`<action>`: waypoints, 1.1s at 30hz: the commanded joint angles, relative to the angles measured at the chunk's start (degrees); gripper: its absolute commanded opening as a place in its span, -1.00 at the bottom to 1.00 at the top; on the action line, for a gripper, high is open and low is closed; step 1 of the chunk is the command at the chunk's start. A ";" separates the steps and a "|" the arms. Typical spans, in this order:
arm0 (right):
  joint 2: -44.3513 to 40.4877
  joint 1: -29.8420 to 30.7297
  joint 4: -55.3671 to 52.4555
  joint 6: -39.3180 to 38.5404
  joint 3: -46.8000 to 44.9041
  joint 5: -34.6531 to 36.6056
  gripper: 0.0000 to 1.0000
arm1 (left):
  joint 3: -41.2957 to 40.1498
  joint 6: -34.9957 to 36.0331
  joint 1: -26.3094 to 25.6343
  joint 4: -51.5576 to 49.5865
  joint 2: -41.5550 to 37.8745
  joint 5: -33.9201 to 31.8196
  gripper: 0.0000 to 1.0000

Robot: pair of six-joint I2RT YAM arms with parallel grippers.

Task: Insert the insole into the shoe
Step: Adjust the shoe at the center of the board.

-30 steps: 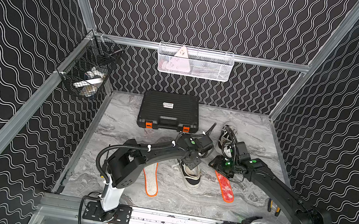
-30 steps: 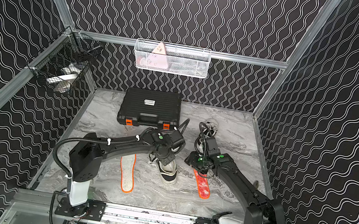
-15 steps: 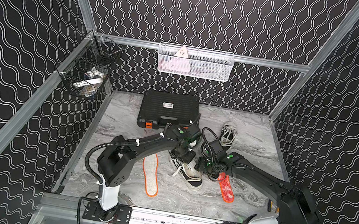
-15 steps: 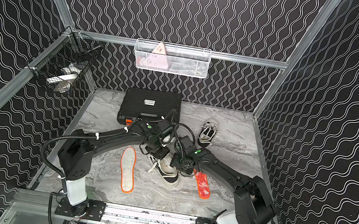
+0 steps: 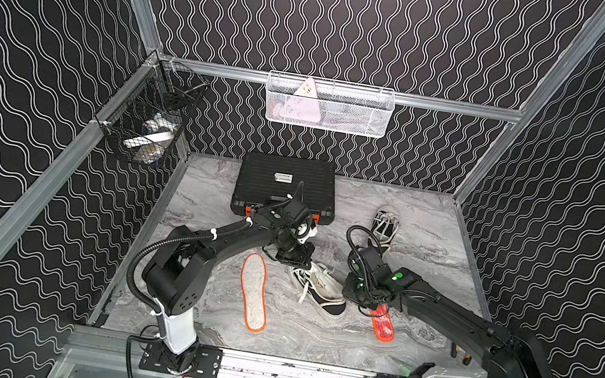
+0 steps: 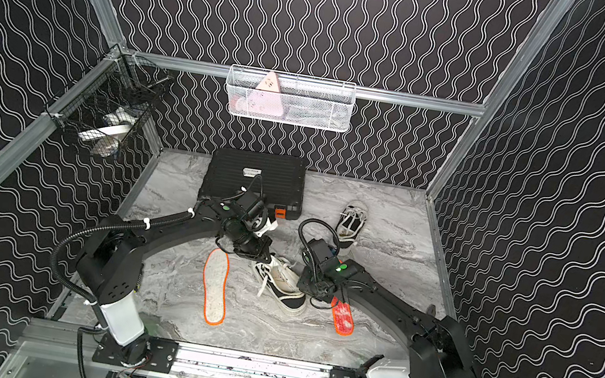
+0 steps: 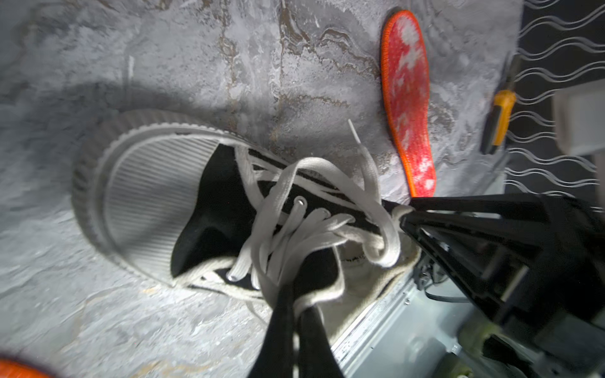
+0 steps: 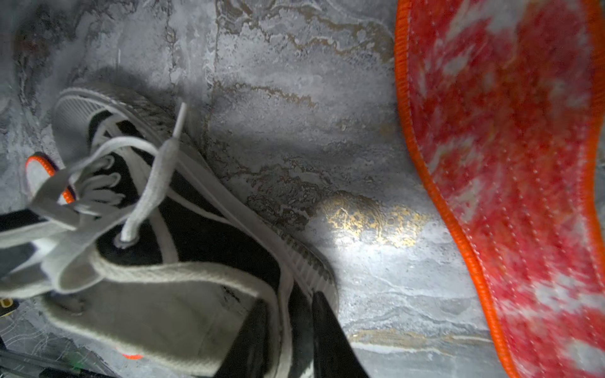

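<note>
Matte black shells are covering left arm (image 5: 227, 235) and right arm (image 5: 449, 316); white base links (image 5: 180, 329) are sitting low in frame; green LEDs (image 5: 277, 215) are glowing; ribbed hose (image 5: 142, 255) is looping lower left; left gripper (image 7: 296, 306) is showing black jaws.

The worktop (image 5: 208, 200) is a flat, grey marble-patterned surface. A closed black case (image 5: 285, 183) lies at its rear edge. A black-and-white sneaker (image 5: 321, 293) lies near the centre, between a white insole (image 5: 253, 293) with orange edging and a red insole (image 5: 383, 324). A second shoe (image 5: 384, 227) lies toward the rear right. A yellow-handled tool (image 7: 499, 121) lies at the right edge.
</note>
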 commanded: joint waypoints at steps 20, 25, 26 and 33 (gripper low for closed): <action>2.03 -3.23 7.93 -8.93 -1.30 -1.39 -0.38 | -0.37 2.34 3.83 2.72 0.47 -8.85 -1.00; 6.59 -1.08 4.33 -5.67 4.76 -5.38 0.03 | -1.79 -4.98 3.22 5.22 -3.23 -9.10 -1.00; 7.57 -0.84 3.42 -5.25 5.61 -5.13 0.04 | -2.29 -5.73 3.24 5.65 -3.63 -9.23 -1.00; 13.02 -0.54 -0.91 -5.40 8.32 -4.30 -0.24 | -2.14 -5.83 3.32 4.84 -3.90 -10.00 -1.00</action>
